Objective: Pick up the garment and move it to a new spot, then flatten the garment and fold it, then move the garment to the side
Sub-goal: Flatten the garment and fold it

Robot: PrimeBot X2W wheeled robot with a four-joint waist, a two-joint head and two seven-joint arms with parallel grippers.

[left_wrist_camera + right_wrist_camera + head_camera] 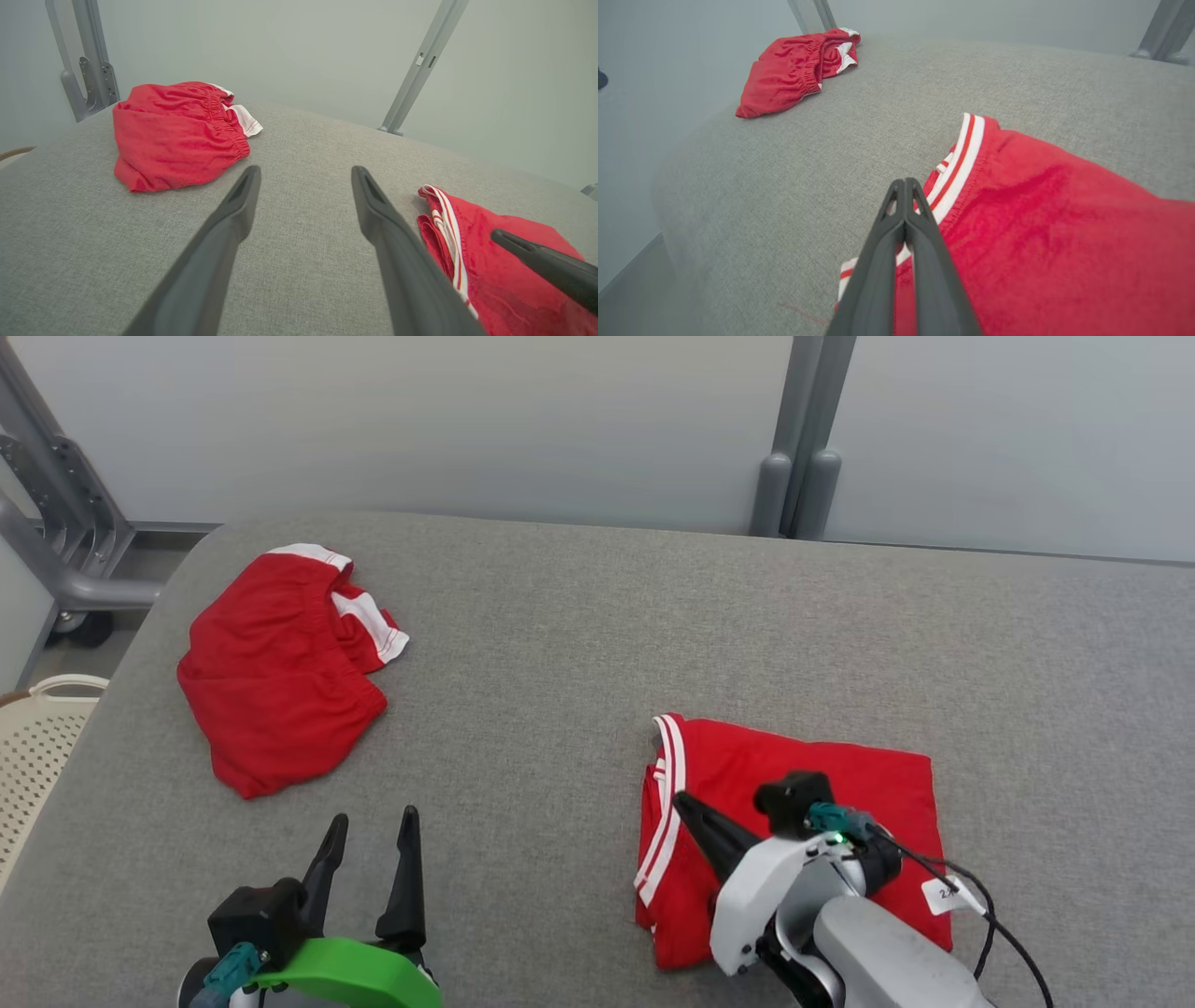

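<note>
A folded red garment (840,775) with white-striped trim lies on the grey table (560,644), front right. My right gripper (680,798) hovers over its left trimmed edge. In the right wrist view that gripper (905,182) is shut, fingers pressed together with no cloth seen between them, just above the garment (1064,242). My left gripper (373,818) stands open over bare table at the front left, with nothing between its fingers (233,219). To its right lie the folded garment (486,270) and the tip of the right gripper (496,235).
A second red garment (271,681), shorts with an elastic waist, lies crumpled at the table's far left (173,135). A cream perforated basket (37,747) sits off the table's left edge. A grey metal frame (56,523) and post (803,448) stand behind.
</note>
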